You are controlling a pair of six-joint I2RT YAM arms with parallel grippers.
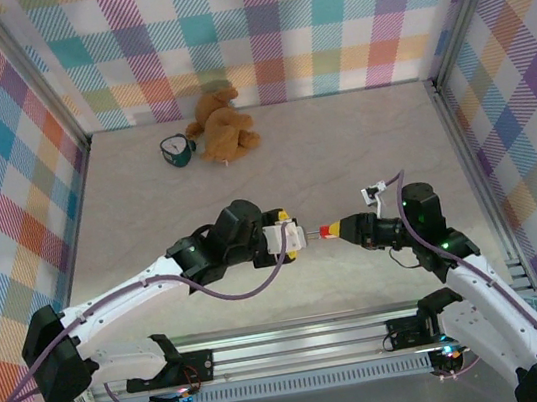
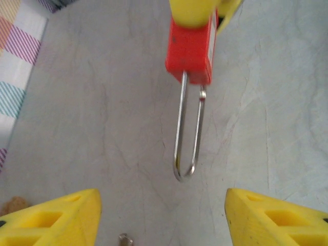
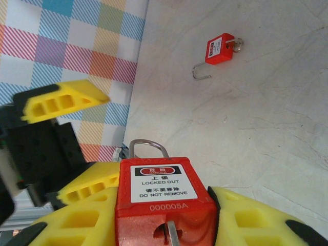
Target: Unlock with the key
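Key [image 3: 173, 237] seen as pale sliver in base slot of padlock [image 3: 164, 192] | padlock clamped by right gripper [image 3: 165, 177], shackle [image 2: 187, 133] pointed between wide-spread fingers of left gripper [image 2: 163, 205], untouched | second padlock [image 3: 220, 49] seen on table [image 3: 266, 128], open-shackled.

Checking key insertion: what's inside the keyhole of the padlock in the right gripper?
A thin pale metal strip, likely the key, sticks from the held padlock's keyhole. How deep it goes is covered by the red body.
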